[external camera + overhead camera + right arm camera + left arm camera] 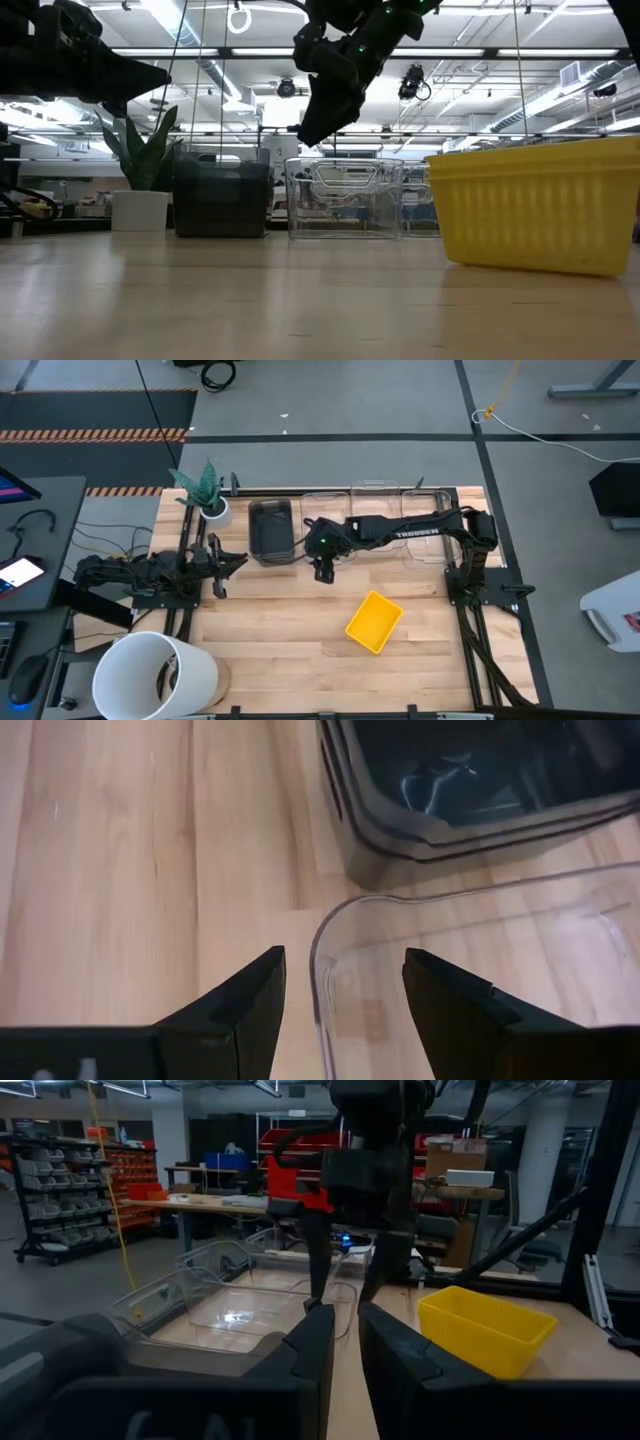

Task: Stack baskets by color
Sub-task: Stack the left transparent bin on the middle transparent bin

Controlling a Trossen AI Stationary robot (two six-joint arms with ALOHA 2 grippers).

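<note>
Right gripper (322, 572) hangs above the table, fingers (245, 995) half open and empty, straddling the near corner rim of a clear basket (480, 960). Dark grey basket stack (270, 530) sits just beside that clear one, by the plant pot (214, 512). Yellow basket (374, 622) lies tilted, alone, well apart toward the front. Left gripper (232, 564) waits at the left edge, fingers (312, 1350) narrowly parted, holding nothing.
</note>
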